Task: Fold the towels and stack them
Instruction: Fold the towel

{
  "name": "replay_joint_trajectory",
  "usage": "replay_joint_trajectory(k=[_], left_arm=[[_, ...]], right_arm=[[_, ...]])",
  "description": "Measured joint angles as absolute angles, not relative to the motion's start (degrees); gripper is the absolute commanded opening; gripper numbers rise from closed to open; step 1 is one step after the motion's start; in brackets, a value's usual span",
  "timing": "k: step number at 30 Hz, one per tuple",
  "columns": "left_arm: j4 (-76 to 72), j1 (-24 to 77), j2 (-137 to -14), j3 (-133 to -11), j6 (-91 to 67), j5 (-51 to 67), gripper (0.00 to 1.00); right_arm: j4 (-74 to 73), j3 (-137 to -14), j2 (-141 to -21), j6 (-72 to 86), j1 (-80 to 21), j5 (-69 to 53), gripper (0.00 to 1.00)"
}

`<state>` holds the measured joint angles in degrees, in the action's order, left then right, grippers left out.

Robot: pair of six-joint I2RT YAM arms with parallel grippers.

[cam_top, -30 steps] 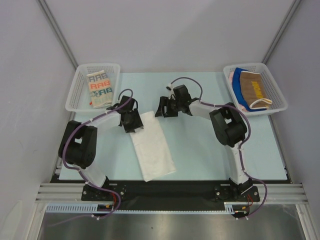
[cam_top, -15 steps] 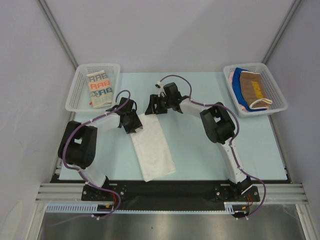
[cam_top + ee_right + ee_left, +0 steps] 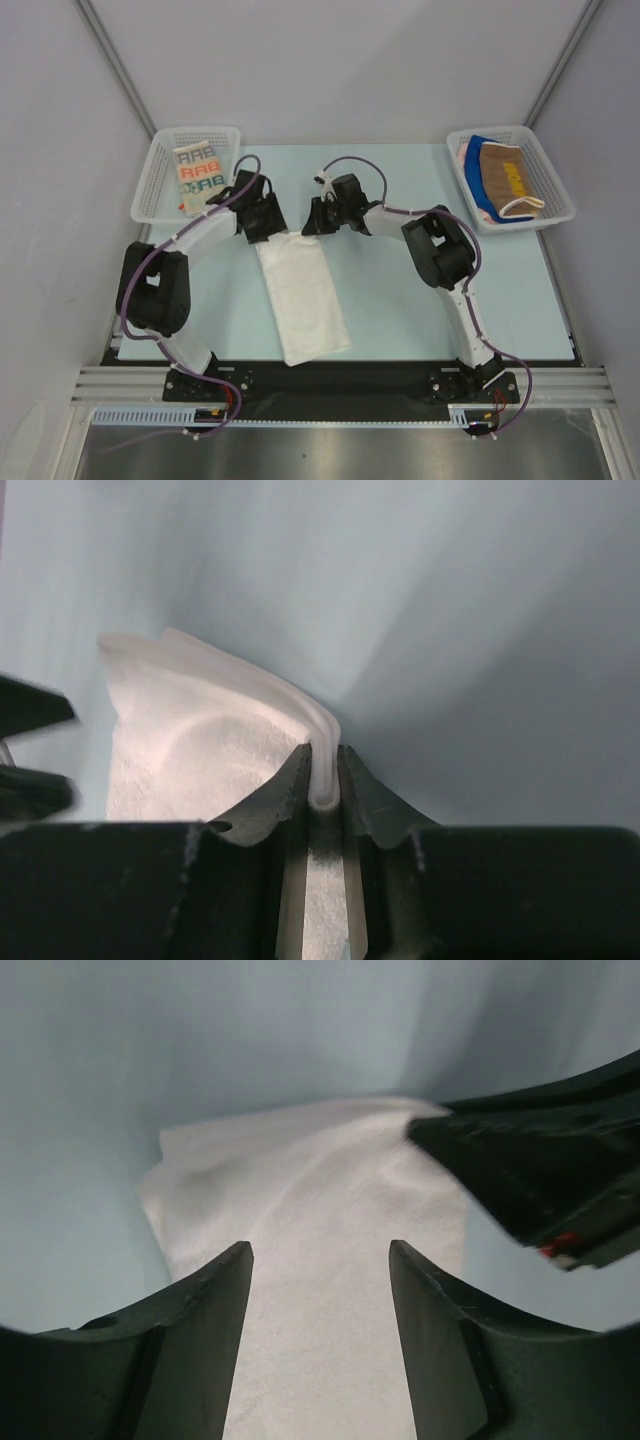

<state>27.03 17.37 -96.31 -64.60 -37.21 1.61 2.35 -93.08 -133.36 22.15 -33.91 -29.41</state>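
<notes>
One white towel (image 3: 300,295): right fingers (image 3: 290,780) pinch it, left fingers (image 3: 205,1310) apart; "RAB" towel (image 3: 197,178) aside.

In the top view the long towel (image 3: 303,300) lies on the table (image 3: 500,290) left of centre, running from mid-frame down toward the lower edge. The left gripper (image 3: 262,228) sits over its upper left corner. The right gripper (image 3: 312,222) is at its upper right corner, with the cloth's edge between its fingers. The left basket (image 3: 148,180) stands in the upper left of the frame with the lettered towel (image 3: 200,180) in it; the right basket (image 3: 530,222) stands in the upper right, holding a pile of towels (image 3: 505,178)
</notes>
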Motion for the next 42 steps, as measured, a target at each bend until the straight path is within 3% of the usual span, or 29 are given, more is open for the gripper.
replay_joint_trajectory(k=[12,17,18,19,31,42], left_arm=[[31.03,15.77,-105.82,-89.17,-15.03,2.04,0.73],[32.32,14.35,-112.99,-89.38,-8.49,11.99,0.76],[32.64,14.0,-114.32,-89.41,-7.31,14.52,0.84],[33.19,13.65,-115.55,-89.62,-6.07,17.15,0.84],[35.03,9.37,-120.16,-90.89,1.08,40.34,0.83],[33.34,8.32,-122.61,-88.49,1.69,48.75,0.83]], right_arm=[[21.87,-75.29,-125.03,20.67,-35.62,-25.34,0.18],[27.51,-72.97,-123.52,20.69,-36.71,-24.86,0.17],[28.18,-72.97,-123.52,20.69,-36.86,-24.86,0.16],[28.71,-72.93,-123.52,20.67,-36.97,-24.88,0.16],[33.58,-68.95,-122.54,20.47,-36.53,-25.23,0.16],[37.6,-66.32,-120.33,21.43,-35.7,-28.05,0.16]])
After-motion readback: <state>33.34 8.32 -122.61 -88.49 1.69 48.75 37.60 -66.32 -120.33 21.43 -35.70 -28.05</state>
